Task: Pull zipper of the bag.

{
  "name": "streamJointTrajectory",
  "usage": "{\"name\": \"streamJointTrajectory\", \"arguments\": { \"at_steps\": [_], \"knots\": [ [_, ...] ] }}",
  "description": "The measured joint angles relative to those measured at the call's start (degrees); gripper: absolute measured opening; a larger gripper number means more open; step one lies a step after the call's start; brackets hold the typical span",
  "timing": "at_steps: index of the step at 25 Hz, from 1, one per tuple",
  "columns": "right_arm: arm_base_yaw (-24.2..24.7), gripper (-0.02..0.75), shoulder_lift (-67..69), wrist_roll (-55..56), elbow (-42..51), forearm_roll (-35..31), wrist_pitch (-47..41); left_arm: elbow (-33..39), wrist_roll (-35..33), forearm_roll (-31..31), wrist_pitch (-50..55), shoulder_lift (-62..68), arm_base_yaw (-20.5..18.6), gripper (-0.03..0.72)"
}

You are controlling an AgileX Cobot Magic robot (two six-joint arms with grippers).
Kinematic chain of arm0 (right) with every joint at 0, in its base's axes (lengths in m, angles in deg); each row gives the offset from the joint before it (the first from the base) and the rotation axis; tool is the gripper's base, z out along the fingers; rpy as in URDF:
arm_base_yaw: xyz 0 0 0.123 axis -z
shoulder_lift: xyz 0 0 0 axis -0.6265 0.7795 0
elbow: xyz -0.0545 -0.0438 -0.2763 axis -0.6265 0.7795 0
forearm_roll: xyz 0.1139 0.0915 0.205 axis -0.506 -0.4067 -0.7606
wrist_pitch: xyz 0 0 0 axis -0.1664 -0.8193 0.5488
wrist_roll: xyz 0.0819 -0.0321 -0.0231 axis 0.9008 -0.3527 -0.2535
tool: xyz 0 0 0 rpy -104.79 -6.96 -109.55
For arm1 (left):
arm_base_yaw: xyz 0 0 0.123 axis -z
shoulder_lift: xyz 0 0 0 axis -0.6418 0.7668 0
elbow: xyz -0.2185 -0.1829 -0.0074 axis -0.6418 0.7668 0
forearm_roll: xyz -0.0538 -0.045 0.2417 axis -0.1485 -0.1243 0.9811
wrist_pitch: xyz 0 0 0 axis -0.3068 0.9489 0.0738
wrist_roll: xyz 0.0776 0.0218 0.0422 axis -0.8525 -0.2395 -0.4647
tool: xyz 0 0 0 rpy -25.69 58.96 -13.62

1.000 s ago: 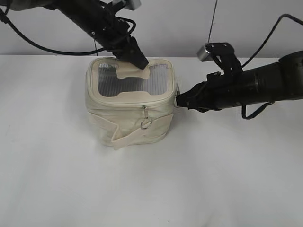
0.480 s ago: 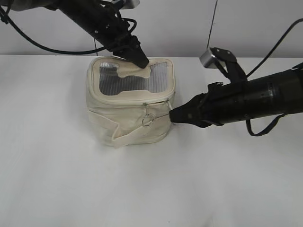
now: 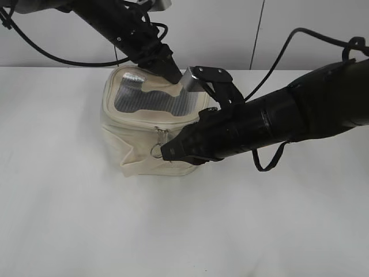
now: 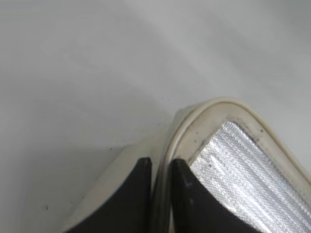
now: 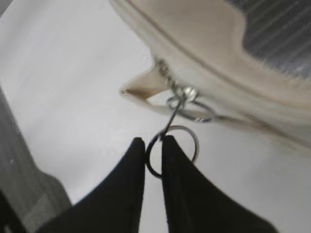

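Right gripper (image 5: 153, 145), jaws nearly closed, pinches the thin metal pull ring (image 5: 171, 150) of the zipper (image 5: 181, 94) on the bag's front seam. Left gripper (image 4: 160, 167), likewise clenched, clamps the piped top rim at the far corner of the bag (image 3: 138, 144), which sits on the white table (image 3: 69, 219). The fabric looks soft, light and easily dragged, so bracing seems needed; the ring, small and probably slippery, is the natural hold.

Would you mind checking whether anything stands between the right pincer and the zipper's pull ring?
Nothing visible does. The right pincer is already shut on the pull ring, which hangs from the zipper slider on the bag.
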Motion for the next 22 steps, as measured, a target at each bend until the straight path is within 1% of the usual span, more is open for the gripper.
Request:
{"name": "streamJointTrajectory", "arguments": {
  "at_steps": [1, 2, 4, 5, 6, 7, 9, 12, 13, 15, 19, 20, 22],
  "knots": [
    [0.74, 0.119, -0.19, 2.48, -0.07, 2.72, -1.83, 0.00, 0.36, -0.66, -0.85, -0.06, 0.00, 0.132],
    [1.61, 0.195, -0.50, 5.69, -0.07, 5.72, -4.03, 0.00, 0.76, -1.35, -1.49, -0.19, 0.00, 0.177],
    [3.59, 0.335, -1.92, 12.11, -0.12, 11.04, -7.44, 0.18, 2.25, -2.67, -2.27, -0.95, 0.00, 0.239],
    [4.69, 0.384, -3.06, 15.43, -0.12, 14.36, -8.67, 0.24, 3.67, -2.84, -2.94, -1.56, 0.00, 0.252],
    [5.48, 0.411, -4.50, 20.03, -0.19, 18.26, -9.75, 0.24, 5.20, -2.67, -3.29, -2.22, 0.00, 0.253],
    [6.33, 0.421, -5.90, 25.03, -0.13, 22.46, -10.99, 0.24, 6.65, -2.21, -3.34, -3.12, 0.00, 0.248],
    [7.34, 0.421, -9.69, 34.99, -0.13, 33.36, -12.31, 0.26, 8.53, -1.13, -2.37, -5.23, 0.00, 0.225],
    [7.41, 0.420, -16.89, 49.85, -0.08, 48.03, -14.75, 2.26, 10.18, -0.53, -0.86, -10.42, 0.00, 0.204],
    [7.47, 0.420, -19.31, 53.62, -0.08, 51.81, -16.13, 4.00, 10.83, -0.28, -0.86, -12.38, 0.00, 0.202],
    [7.49, 0.418, -25.58, 58.35, -0.07, 56.80, -19.23, 8.57, 12.22, 0.95, -1.28, -18.17, 0.02, 0.199],
    [7.49, 0.419, -38.49, 64.65, 1.50, 64.69, -25.81, 24.11, 15.49, 3.79, -5.82, -34.50, 0.25, 0.197],
    [7.49, 0.419, -41.48, 65.70, 2.44, 66.86, -27.43, 29.92, 16.41, 4.70, -7.60, -39.80, 0.29, 0.197],
    [7.49, 0.419, -48.85, 67.53, 5.44, 70.65, -30.39, 38.15, 18.67, 7.26, -10.32, -50.37, 0.43, 0.197]
  ]
}}
